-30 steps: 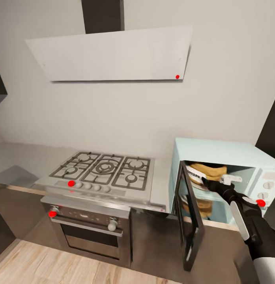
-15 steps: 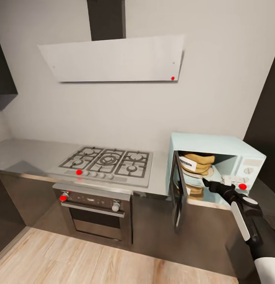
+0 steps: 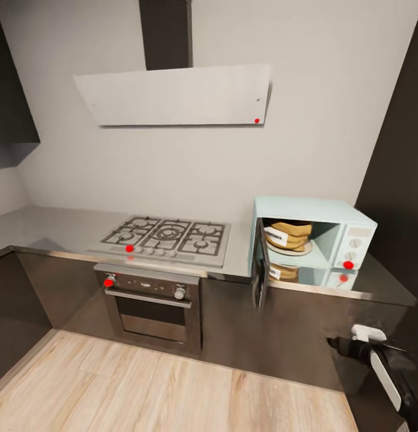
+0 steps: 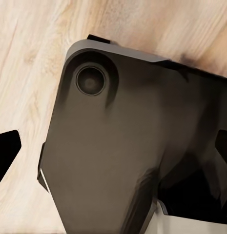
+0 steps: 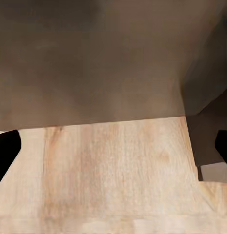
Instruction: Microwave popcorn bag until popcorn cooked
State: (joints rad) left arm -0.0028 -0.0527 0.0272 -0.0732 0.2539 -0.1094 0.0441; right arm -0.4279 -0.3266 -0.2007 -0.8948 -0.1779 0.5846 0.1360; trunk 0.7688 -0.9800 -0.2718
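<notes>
Popcorn bag is sitting inside the microwave at about 3 o'clock in the head view, on the round plate in the cavity, white label facing out toward the open door. The microwave sits on the grey surface, just right of the gas hob, with the built-in oven below that.

On handling: it looks like a soft burlap-ish sack, so I'd guess light, floppy and easy to squash or tip. If it ever needs grabbing again, I'd say pinch the rolled-down rim or squeeze the body gently from the sides, not the label face. Not slippery by the look of the weave, and nothing fragile about it.

Right end effector hangs low at about 5 o'clock, well apart from the microwave, in front of the dark cabinets. Fingers look spread in the right wrist view with nothing but wood floor between the tips, so it reads as open and empty. Left end effector: tips also spread wide, just the robot's own dark base under it, holding nothing.

Door's hanging wide open, so I reckon closing it and then the knobs come next.
</notes>
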